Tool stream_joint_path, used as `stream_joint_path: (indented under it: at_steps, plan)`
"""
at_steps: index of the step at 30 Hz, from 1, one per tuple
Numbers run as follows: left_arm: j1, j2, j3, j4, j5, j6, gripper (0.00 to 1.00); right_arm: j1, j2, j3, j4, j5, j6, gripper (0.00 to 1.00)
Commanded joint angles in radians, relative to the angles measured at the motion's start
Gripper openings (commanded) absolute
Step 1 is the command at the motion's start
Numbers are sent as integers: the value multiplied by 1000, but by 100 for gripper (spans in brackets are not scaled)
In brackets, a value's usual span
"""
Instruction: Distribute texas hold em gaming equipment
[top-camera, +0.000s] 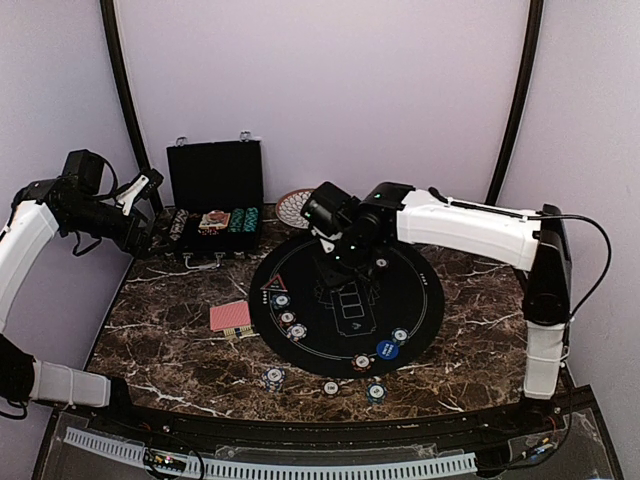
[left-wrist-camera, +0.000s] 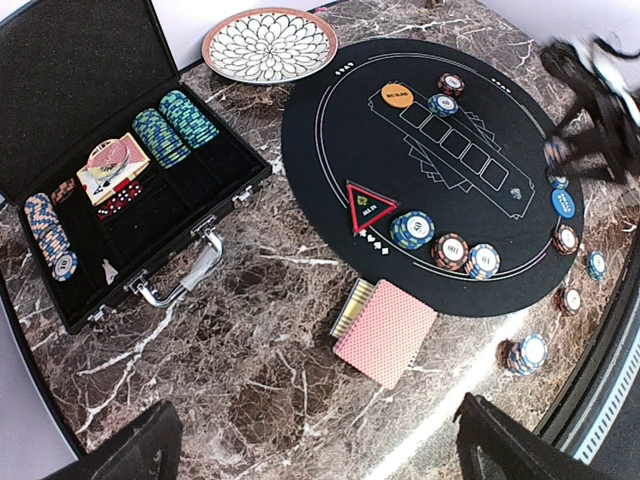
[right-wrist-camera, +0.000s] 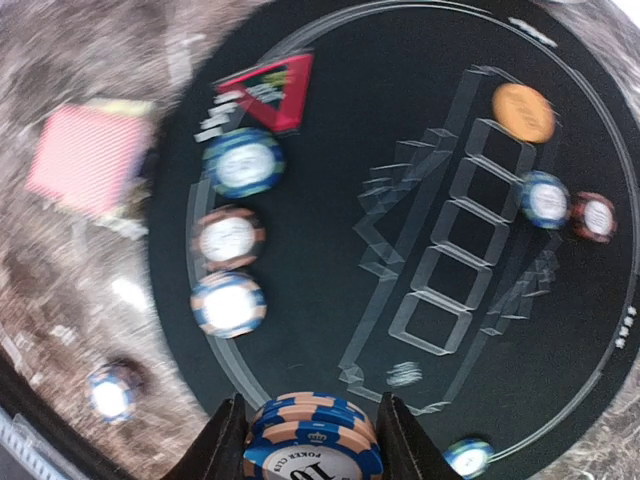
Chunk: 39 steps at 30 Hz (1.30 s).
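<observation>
1. Poker chips (right-wrist-camera: 318, 430), a short round stack striped blue and peach at the edge, sit clamped flat in my right pincer (right-wrist-camera: 315, 445). The jaws are partway closed on the stack's rim, and its printed top face shows.
2. The stack's axis runs straight up and down between my fingers (right-wrist-camera: 225, 445). I judge that it needs only lowering, not turning.
3. Directly below me is the round black felt mat (right-wrist-camera: 320, 150). In the overhead view I hang over its middle, above the printed row of card boxes.
4. Toward the mat's left rim lies the red triangle marker (right-wrist-camera: 265, 90), and three chip stacks (right-wrist-camera: 228, 238) sit in a line beside it. At the far side, the orange round button disc (right-wrist-camera: 523, 112) has two chips near it.
5. Off the mat, on the dark marble table (left-wrist-camera: 250, 330), the red-backed deck of playing cards (left-wrist-camera: 390, 330) lies just beside that left rim.
6. My left pincer (left-wrist-camera: 325, 445) stands wide and empty, raised at the table's left side near the black hinged case (left-wrist-camera: 60, 120). It is well apart from the mat's middle, so the right arm is the nearer one for the placing.
7. The move ahead turns on one thing: the mat lies straight beneath the stack. I would guess it belongs at a rim spot with no chips, though I cannot tell which one.
</observation>
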Motion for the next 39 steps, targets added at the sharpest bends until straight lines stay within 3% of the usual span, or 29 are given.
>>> stream_joint_path:
  at_steps: [1,17,25,39]
  plan:
    - [-4,-27,-8,-13,-2,23,99,-124,-48,-96,76,53,0,9]
    - [-4,-41,-21,-22,-3,30,99,-400,12,-178,169,56,-14,9]
    - [-4,-37,-29,-19,2,30,99,-471,16,-305,261,23,-7,9]
    - [-4,-44,-26,-29,-2,28,99,-536,110,-325,344,-3,-1,13]
